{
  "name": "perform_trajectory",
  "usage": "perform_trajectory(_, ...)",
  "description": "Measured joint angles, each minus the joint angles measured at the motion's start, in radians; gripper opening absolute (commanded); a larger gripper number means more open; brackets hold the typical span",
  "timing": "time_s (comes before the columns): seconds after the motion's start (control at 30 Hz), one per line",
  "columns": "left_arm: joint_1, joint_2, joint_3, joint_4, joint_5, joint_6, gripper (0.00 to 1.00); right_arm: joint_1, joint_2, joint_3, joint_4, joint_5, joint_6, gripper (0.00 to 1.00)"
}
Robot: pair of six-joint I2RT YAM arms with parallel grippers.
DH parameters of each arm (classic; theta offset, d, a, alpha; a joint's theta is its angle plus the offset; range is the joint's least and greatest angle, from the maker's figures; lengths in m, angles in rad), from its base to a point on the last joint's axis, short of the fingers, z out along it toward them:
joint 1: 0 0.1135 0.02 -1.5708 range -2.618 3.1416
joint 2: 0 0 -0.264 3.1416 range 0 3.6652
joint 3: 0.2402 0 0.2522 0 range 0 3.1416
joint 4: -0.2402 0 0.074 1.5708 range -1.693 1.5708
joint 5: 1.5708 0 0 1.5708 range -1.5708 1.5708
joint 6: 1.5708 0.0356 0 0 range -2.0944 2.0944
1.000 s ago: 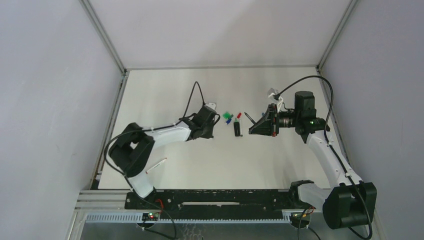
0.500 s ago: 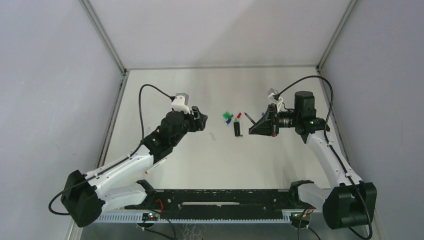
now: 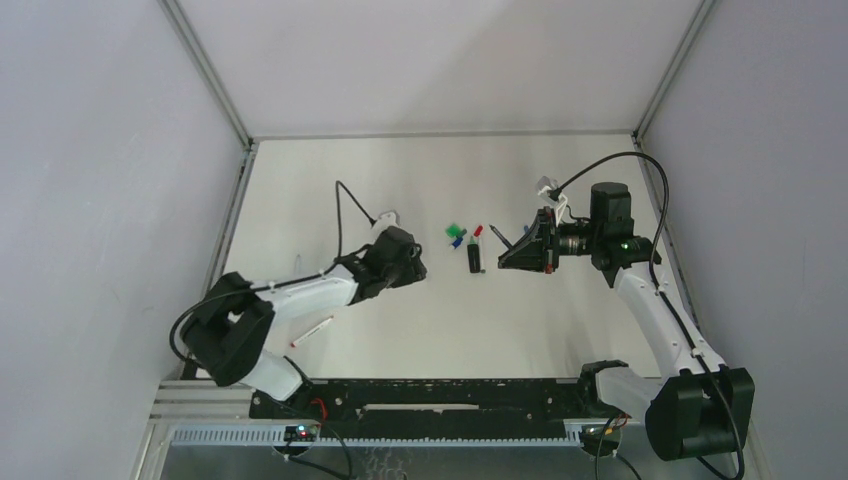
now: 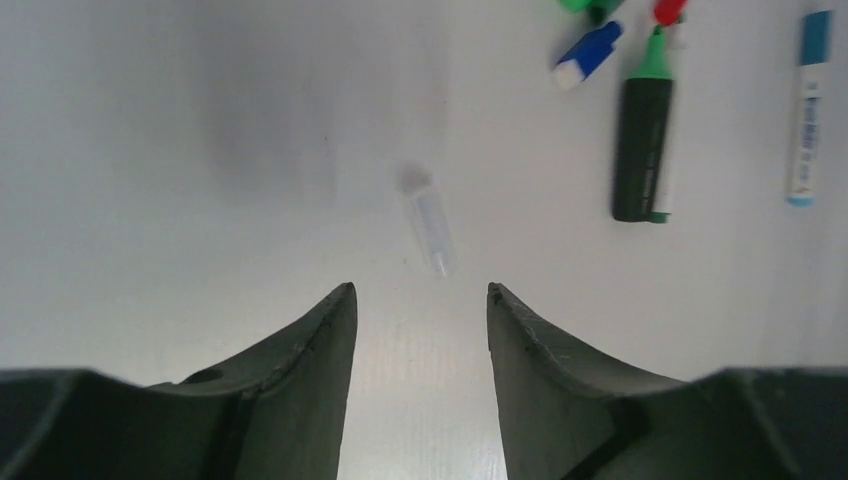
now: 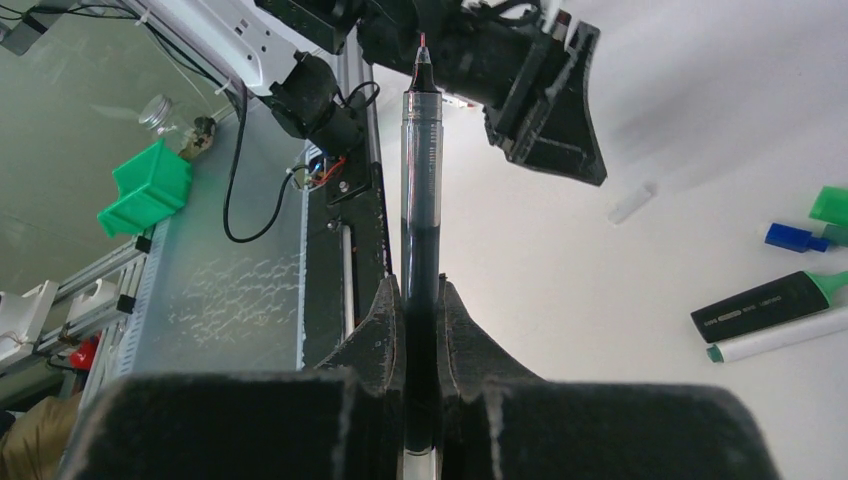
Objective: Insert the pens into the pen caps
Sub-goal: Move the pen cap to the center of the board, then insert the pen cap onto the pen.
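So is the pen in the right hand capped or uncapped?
Uncapped: the pen clamped in the right hand shows its bare pointed tip, no cap on it.

A cap (image 4: 428,218) lies on the bench (image 4: 200,120) at 12 o'clock of the left tool (image 4: 420,292). A marker (image 4: 641,150) lies at the cap's 2 o'clock. A pen (image 5: 418,170) sits in the right tool (image 5: 421,292).

Top external: high, far, behind the arm bases at 6 o'clock, looking down over the whole table (image 3: 400,170).
Left wrist: close, facing obliquely down at the tabletop.
Right wrist: near-level, sighting along its clamped pen (image 5: 420,200) toward the left arm (image 5: 520,60).
All three views share the black green-tipped marker (image 4: 640,150), at 1 o'clock in the left wrist view.
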State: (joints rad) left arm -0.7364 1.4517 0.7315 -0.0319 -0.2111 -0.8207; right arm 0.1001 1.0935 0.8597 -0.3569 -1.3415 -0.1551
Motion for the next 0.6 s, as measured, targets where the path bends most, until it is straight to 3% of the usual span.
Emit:
perform_trajectory(0.3, -0.067, 0.271, 0.377, -0.394, -0.158, -0.193, 0.5, -0.001, -0.002, 0.0, 0.0, -0.001, 0.0, 0.0)
perform_trajectory(0.6, -0.068, 0.405, 0.503, -0.571, -0.187, -0.226, 0.46, -0.001, -0.003, 0.0, 0.0, -0.003, 0.0, 0.0)
